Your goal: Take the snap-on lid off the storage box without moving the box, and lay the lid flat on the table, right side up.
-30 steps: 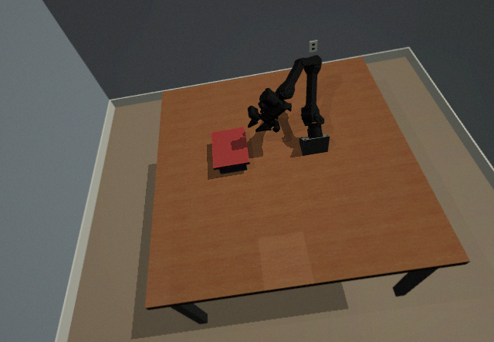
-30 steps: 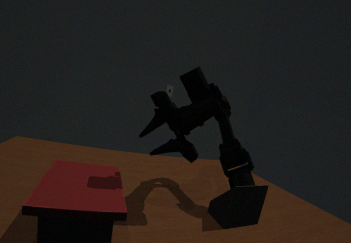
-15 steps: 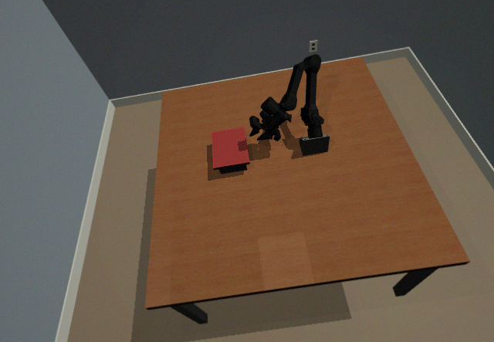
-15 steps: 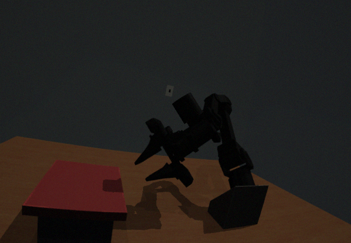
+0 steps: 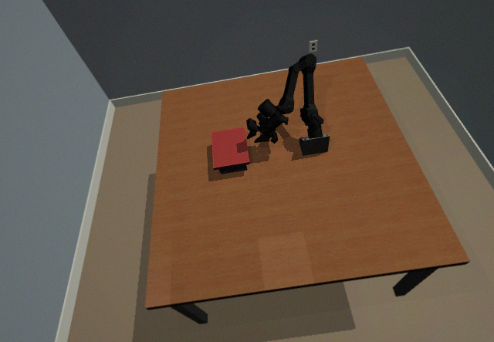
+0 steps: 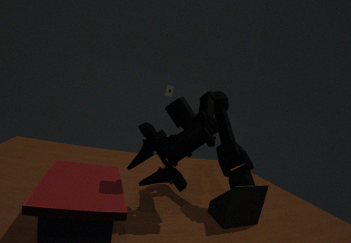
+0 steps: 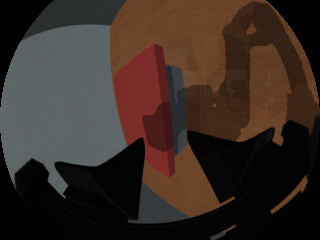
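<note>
The red lid sits level on top of the storage box, its rim overhanging the narrower box walls. The box stands on the table and looks dark in the top and exterior views, blue-grey in the wrist view. My gripper is open and empty, just off the lid's right edge in the top and exterior views. It points down at a slant, one finger above the other, touching neither lid nor box. In the wrist view the lid's near end shows between the fingertips. Most box walls are hidden under the lid.
The arm's dark base stands on the wooden table to the right of the box. The arm arches up behind the gripper. Its shadow falls across the lid's right part and the table. The back wall carries an outlet.
</note>
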Robot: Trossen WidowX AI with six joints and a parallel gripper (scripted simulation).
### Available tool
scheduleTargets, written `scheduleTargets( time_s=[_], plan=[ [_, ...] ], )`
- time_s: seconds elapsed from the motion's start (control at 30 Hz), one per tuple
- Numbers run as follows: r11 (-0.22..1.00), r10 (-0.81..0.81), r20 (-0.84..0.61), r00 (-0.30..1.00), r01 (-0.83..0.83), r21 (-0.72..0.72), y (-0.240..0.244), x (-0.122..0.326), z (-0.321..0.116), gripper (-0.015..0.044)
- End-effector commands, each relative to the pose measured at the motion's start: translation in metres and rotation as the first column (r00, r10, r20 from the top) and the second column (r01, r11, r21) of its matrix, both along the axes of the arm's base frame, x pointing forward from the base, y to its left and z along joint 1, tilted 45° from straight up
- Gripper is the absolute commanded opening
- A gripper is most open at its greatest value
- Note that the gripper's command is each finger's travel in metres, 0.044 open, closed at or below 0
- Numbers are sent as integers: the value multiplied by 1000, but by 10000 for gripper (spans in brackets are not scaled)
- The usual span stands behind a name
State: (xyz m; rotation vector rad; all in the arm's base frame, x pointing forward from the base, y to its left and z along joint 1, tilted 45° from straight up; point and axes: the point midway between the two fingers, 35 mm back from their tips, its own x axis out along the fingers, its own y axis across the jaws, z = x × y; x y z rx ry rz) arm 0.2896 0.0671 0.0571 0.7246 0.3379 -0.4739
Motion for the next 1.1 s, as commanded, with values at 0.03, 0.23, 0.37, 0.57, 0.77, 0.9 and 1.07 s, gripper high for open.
scheduleTargets(
  time_s=[0.03, 0.23, 0.37, 0.57, 0.77, 0.9, 1.07],
  plan=[
    [1000, 4, -1, 1000, -4, 1, -1, 8, -3, 235],
    [1000, 4, -1, 1000, -4, 1, -4, 16, -8, 235],
    [1000, 4, 0, 1000, -4, 0, -6, 21, -10, 235],
    [1000, 4, 2, 1000, -4, -1, -10, 29, -15, 235],
    [1000, 5, 5, 1000, -5, -2, -14, 36, -19, 235],
    [1000, 6, 8, 1000, -6, -4, -17, 41, -22, 235],
    [1000, 6, 8, 1000, -6, -4, -17, 42, -22, 156]
  ],
)
